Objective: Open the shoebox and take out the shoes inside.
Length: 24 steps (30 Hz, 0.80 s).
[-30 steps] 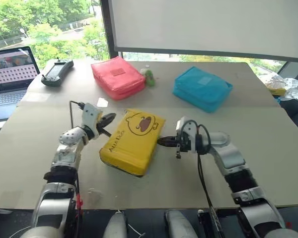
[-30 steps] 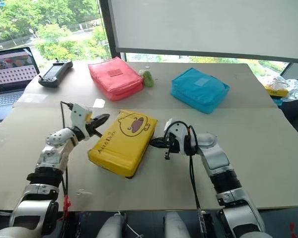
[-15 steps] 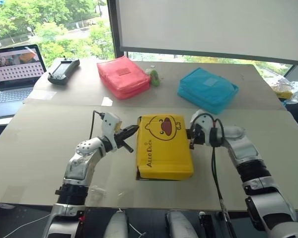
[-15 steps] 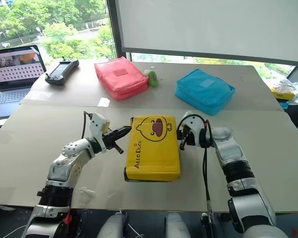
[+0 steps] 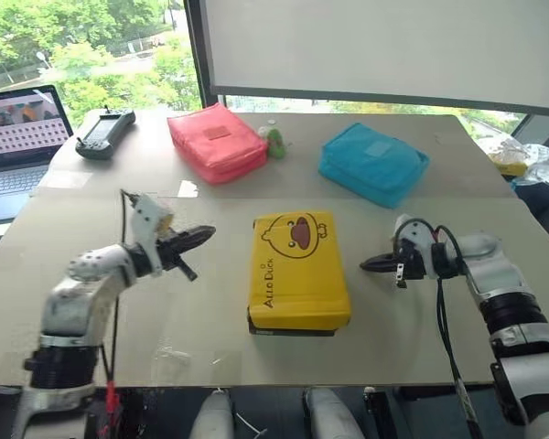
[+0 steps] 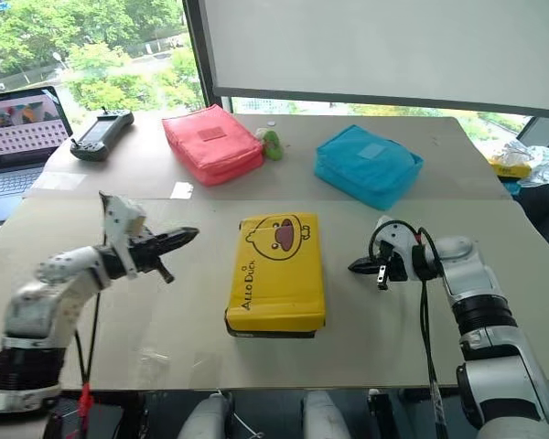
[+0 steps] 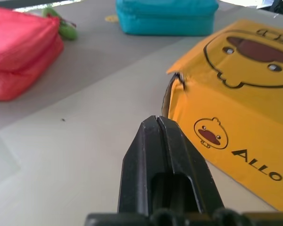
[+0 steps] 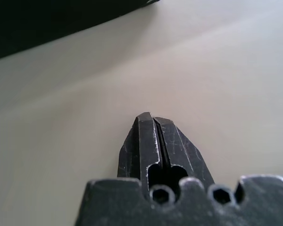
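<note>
The yellow shoebox [image 5: 297, 270] with the duck face lies closed in the middle of the table, its long side running toward me. In the left wrist view its lid corner [image 7: 179, 80] stands slightly lifted. My left gripper [image 5: 205, 235] hovers to the left of the box, shut and holding nothing, pointing at it with a gap between. My right gripper [image 5: 366, 264] is to the right of the box, shut and empty, a short way off its side. The shoes are hidden.
A red pouch [image 5: 217, 142] and a blue pouch [image 5: 372, 163] lie at the back of the table, with a small green toy [image 5: 275, 141] between them. A laptop [image 5: 18, 128] and a handheld controller [image 5: 104, 132] sit far left. Crumpled plastic [image 5: 522, 160] lies far right.
The box was turned from a slant to lie straight toward me. Both grippers then drew away from its sides, the left one back and up, the right one out to the right.
</note>
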### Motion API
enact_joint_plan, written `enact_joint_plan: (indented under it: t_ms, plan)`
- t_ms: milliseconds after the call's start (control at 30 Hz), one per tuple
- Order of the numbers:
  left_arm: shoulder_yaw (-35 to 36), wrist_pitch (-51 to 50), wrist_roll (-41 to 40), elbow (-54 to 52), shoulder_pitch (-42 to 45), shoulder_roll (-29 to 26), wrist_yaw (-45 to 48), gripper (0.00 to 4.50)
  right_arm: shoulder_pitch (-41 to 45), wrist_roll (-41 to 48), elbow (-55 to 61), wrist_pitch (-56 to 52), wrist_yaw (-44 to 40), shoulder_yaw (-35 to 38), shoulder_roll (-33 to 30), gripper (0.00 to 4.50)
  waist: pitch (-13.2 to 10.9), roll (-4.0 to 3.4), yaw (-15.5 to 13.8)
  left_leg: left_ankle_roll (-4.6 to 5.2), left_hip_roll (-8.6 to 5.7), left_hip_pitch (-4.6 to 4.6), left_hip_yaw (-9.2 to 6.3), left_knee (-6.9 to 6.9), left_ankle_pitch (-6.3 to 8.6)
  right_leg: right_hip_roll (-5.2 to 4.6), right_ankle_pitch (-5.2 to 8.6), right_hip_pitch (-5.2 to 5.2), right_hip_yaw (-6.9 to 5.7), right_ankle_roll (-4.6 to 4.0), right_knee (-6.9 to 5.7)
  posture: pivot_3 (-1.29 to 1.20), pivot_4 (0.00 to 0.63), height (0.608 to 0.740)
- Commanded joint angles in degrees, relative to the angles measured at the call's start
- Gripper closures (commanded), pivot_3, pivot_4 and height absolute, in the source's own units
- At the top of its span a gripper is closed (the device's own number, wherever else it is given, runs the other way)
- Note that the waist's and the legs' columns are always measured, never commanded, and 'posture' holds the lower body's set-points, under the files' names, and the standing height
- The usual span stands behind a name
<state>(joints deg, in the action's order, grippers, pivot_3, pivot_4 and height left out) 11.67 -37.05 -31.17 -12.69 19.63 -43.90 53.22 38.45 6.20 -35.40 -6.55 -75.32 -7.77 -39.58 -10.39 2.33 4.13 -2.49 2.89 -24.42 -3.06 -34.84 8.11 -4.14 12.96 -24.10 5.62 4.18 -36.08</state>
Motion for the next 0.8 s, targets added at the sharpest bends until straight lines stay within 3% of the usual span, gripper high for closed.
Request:
enact_joint_plan:
  t_ms: [33,200,233,467,700,800]
  plan:
    - [1.66,-8.58,-8.41,-9.34,-3.55,-11.63,11.67,4.49,-0.6,3.4,2.14,-5.23,-1.89,0.72,2.58,4.44,0.0,0.0,0.42,0.0,0.0,0.01,0.02,0.0,0.0,-0.01,0.01,-0.02,0.02,-0.02,0.0,0.0,0.15,0.74]
    - [5.2,-15.83,-15.04,-11.24,-3.04,-21.3,15.68,3.12,0.24,4.51,1.86,-6.45,-1.55,0.09,7.74,4.5,-0.02,0.01,1.13,0.0,0.07,0.11,0.02,0.04,0.0,0.05,0.22,-0.02,0.0,-0.43,-0.13,0.0,0.15,0.74]
    - [6.02,-16.51,-15.65,-11.81,-3.31,-22.77,16.13,2.53,0.42,5.3,3.01,-7.96,-2.14,0.38,7.98,4.5,-0.02,0.01,1.28,0.0,0.09,0.13,-0.01,0.02,0.0,0.08,0.2,-0.04,0.0,-0.49,-0.16,0.0,0.15,0.74]
    - [13.28,-20.35,-18.38,-15.89,-8.77,-26.75,15.29,0.03,0.34,9.43,13.92,-15.74,-6.83,0.52,6.39,4.5,-0.17,-0.18,1.37,0.0,0.09,0.08,0.03,0.08,0.0,0.06,0.22,-0.13,0.02,-0.47,-0.14,0.0,0.15,0.74]
    - [24.72,-24.11,-19.39,-18.97,-18.94,-25.92,15.34,0.03,4.33,15.48,30.88,-25.15,-6.42,0.6,5.59,4.5,-0.34,-0.27,1.66,0.0,0.15,0.05,0.04,0.22,0.01,0.12,0.29,-0.27,0.02,-0.49,-0.17,0.0,0.15,0.74]
    - [28.58,-24.41,-19.33,-18.53,-20.51,-26.71,15.76,0.03,7.05,13.82,36.46,-24.51,-5.64,-2.65,5.78,4.5,-0.4,-0.32,1.43,0.0,0.18,0.06,0.03,0.21,0.01,0.15,0.34,-0.32,0.01,-0.6,-0.24,0.0,0.15,0.74]
